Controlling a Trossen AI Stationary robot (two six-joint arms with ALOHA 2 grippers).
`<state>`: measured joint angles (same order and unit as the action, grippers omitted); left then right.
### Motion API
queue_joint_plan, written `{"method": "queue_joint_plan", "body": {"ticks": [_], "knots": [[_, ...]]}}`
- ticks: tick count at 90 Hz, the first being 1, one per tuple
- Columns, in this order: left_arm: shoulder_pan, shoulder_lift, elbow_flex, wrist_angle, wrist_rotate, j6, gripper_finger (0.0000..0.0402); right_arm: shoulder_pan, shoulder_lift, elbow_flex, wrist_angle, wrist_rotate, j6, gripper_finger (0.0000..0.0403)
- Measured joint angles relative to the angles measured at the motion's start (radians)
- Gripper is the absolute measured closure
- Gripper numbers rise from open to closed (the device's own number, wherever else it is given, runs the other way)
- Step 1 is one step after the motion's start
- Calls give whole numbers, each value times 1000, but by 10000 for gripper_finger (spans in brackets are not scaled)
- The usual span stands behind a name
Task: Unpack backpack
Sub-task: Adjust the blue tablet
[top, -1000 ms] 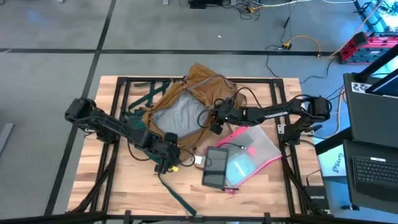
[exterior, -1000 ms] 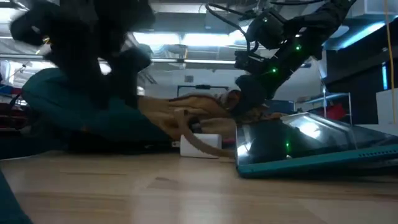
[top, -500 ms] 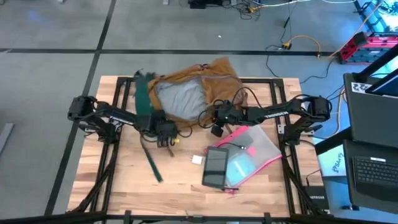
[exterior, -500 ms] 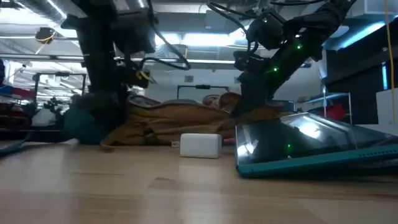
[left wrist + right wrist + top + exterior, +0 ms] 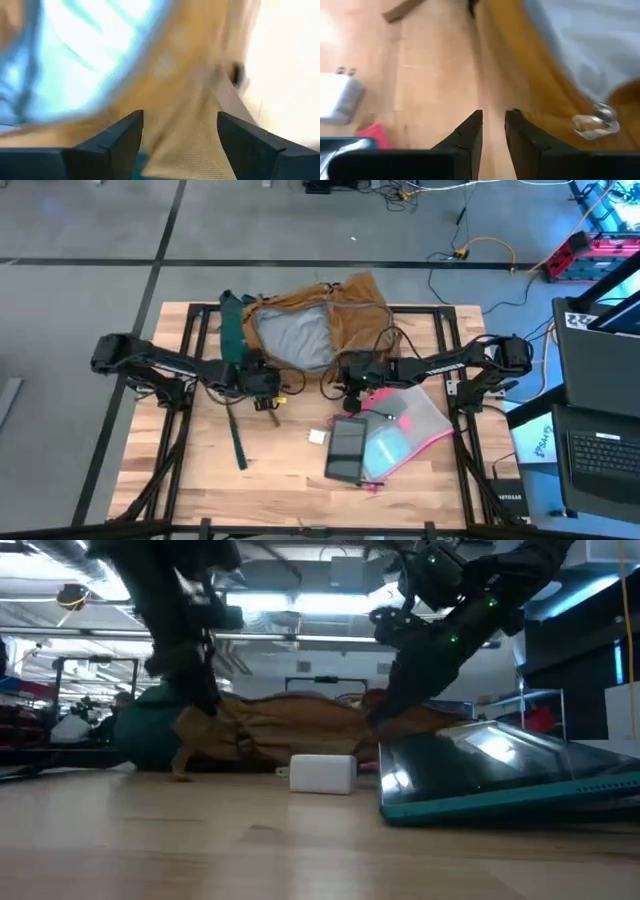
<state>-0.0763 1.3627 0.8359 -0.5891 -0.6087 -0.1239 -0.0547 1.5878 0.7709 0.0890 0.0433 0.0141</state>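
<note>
i'm looking at a wooden table [image 5: 200, 480] on a grey workshop floor, with strip lights and shelving showing behind it in the low view. the backpack [image 5: 310, 320] is lying flat at the far middle of the table, its tan fabric spread open so the grey lining [image 5: 295, 335] is facing up, with the dark teal back panel and a strap [image 5: 237, 442] trailing off toward the near side. i'm judging it as soft and floppy: it is sagging flat with no shape of its own, so it will fold and drag rather than lift as one piece. the firmer holds are looking like the tan rim of the opening or the teal strap, not the slack lining.

the left gripper [image 5: 265, 392] is sitting at the bag's near left edge, and in its wrist view the fingers [image 5: 120, 140] are standing well apart with tan mesh fabric between them; i cannot tell whether they are pinching it. the right gripper [image 5: 350, 385] is hovering at the near right edge, fingers [image 5: 470, 132] narrowed to a slim gap with nothing in it, above bare wood just beside the tan rim and a metal zipper pull [image 5: 595, 125].

nearer to me, a small white charger block [image 5: 317, 437], a dark tablet [image 5: 347, 448] and a clear pink-edged pouch [image 5: 410, 420] are lying out on the table, apart from the bag.
</note>
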Motion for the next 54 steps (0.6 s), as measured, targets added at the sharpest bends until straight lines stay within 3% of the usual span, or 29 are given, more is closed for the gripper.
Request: {"method": "queue_joint_plan", "body": {"ticks": [18,28,46,54], "knots": [[-76,-88,0,86,-30,34,163,81,-39,1,37,-2,-70,333],[-127,-93,-23,281,-22,142,163,137,-87,1,54,-2,-92,333],[-175,-85,-151,740,261,356,163,256,-198,-48,71,106,-100,333],[-173,-85,-199,860,314,373,163,307,-260,-111,94,158,-65,333]]}}
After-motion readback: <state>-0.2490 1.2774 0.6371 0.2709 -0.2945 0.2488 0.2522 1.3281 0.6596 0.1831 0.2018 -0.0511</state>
